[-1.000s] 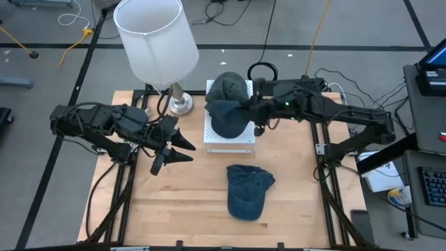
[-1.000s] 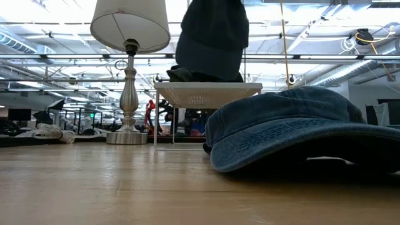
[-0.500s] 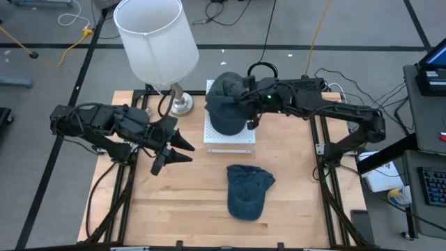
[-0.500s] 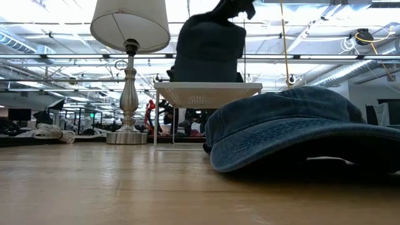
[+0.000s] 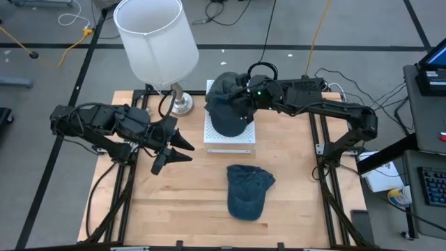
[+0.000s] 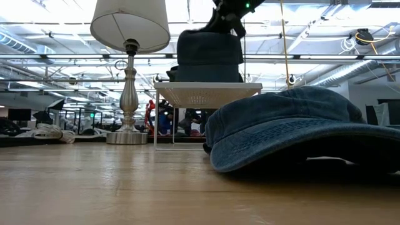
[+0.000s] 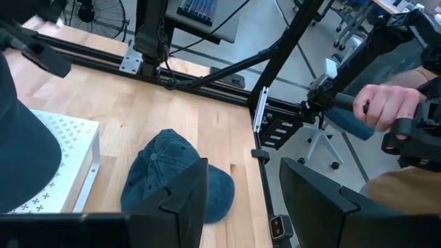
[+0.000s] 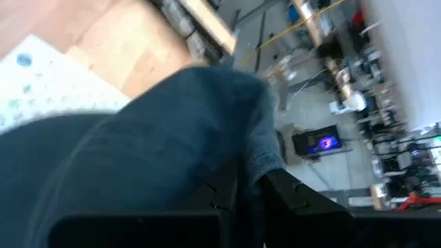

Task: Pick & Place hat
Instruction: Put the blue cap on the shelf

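Note:
A dark hat (image 5: 226, 110) sits on a white stand (image 5: 230, 143) at the table's far middle; in the low view the dark hat (image 6: 209, 57) rests on another dark hat's edge (image 6: 175, 74). My right gripper (image 5: 245, 97) is shut on it from the right. A blue denim cap (image 5: 247, 189) lies on the table nearer the front. My left gripper (image 5: 178, 146) hangs open left of the stand, holding nothing. My right gripper pinches a fold of the dark hat's cloth (image 8: 256, 155) between its two fingers, at the hat's upper right side. The fingers come from the table's right, slanting down. The hat's underside rests on the stand's pile, upright.
A lamp with a white shade (image 5: 155, 42) stands at the far left, its metal foot (image 5: 181, 104) beside the stand. Bare wood lies to the left of the blue cap. A person's hand (image 7: 382, 103) grips a handle beyond the table's front edge.
My right gripper has gone down and toward the table's left with the dark hat, rolling a little. The hat, hanging higher before, has sunk onto the stand's pile.

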### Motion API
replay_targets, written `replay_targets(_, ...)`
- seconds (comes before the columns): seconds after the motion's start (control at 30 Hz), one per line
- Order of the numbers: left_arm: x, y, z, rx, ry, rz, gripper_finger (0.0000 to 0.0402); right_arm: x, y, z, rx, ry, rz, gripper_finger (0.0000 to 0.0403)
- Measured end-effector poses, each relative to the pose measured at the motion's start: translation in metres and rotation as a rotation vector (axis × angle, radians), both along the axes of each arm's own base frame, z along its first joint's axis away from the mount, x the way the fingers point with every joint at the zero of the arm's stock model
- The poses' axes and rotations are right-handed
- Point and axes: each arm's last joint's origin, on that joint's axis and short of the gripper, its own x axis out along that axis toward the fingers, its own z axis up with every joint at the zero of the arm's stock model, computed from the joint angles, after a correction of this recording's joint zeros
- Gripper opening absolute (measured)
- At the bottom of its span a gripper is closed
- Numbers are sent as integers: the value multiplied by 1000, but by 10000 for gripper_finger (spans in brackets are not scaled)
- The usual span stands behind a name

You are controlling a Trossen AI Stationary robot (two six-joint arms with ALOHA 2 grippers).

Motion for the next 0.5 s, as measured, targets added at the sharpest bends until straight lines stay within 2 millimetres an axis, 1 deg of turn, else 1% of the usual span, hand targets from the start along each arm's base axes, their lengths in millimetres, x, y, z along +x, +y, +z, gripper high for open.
replay_targets(0.07, 0, 0, 0, 1, 4, 0, 184, 1, -4, -5, 5, 20, -11, 25)
replay_targets(0.23, 0, 0, -1, -1, 10, 1, 184, 12, -11, -19, 2, 51, -14, 25)
replay_targets(0.3, -1, 0, -1, 0, 16, 2, 184, 16, -12, -21, 0, 41, -15, 25)
replay_targets(0.5, -1, 0, -1, 0, 16, 1, 184, 17, -16, -30, 43, 68, -41, 25)
